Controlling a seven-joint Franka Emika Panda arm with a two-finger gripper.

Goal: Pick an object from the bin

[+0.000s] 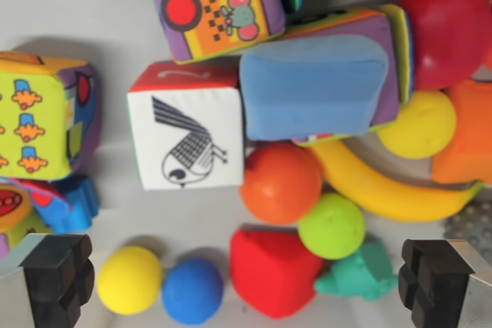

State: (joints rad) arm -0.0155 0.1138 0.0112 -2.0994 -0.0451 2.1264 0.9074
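Entry: my gripper (246,282) hangs above the bin (92,51) with its fingers spread wide, one black pad (58,278) at the wrist view's left edge and the other at the right, nothing between them but open air and toys below. Status: no object picked yet; approach looks to be under way, descent, closing and lift all remain. The toys lie crowded on the pale bin floor. Directly in the span of my fingers sit a yellow ball (129,279) touching a blue ball (192,291), then a red soft shape (275,270), a green ball (331,226) and a teal toy (357,273) just beside it. Higher up are an orange ball (280,182), a banana (384,186), a white cube with a bird drawing (184,140), a blue soft block (315,86) and a cube with a car picture (215,5). A yellow-green cube (38,117) stands apart at the wrist view's left. Judgement: the red soft shape or the blue ball is the nearest candidate, though neighbours press close on both. Writing: none legible. The white cube's red top face carries a faint pale mark, possibly a numeral, too blurred to read; the other cubes show pictures only, no brand.
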